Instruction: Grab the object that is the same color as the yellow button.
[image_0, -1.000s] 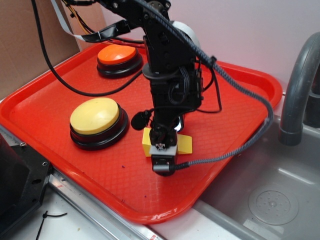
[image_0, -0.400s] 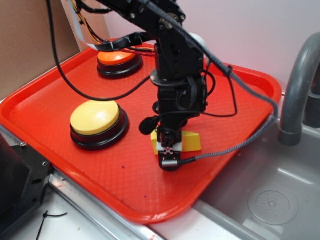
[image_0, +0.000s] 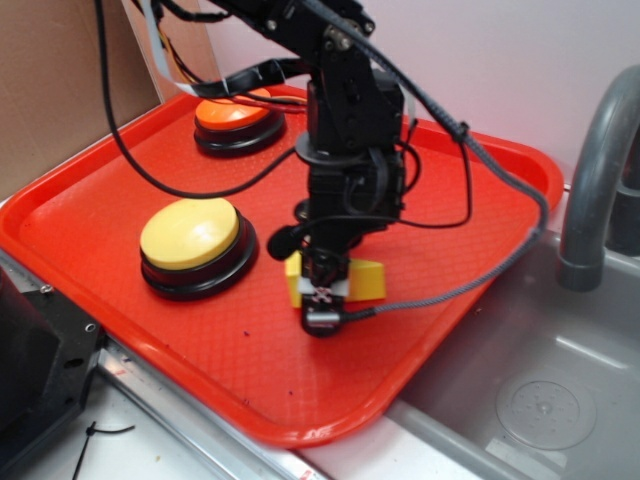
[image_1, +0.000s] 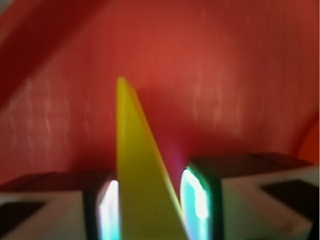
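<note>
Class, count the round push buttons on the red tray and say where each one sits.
2. The yellow button sits near-left; the orange button sits at the back, behind cables. None seems hidden.

Wedge (image_0: 366, 281) seemingly carried left.

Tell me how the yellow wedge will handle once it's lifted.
The yellow wedge looks solid and rigid, so probably no flexing. Its sloped faces between the gripper pads may let it slip. Flat sides mean it shouldn't roll.

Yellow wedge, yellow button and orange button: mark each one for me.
yellow wedge (image_1: 137, 175): wrist view, on its broad yellow face.
yellow button (image_0: 188, 233): exterior view, middle of the pale dome.
orange button (image_0: 230, 113): exterior view, on the orange top.
</note>
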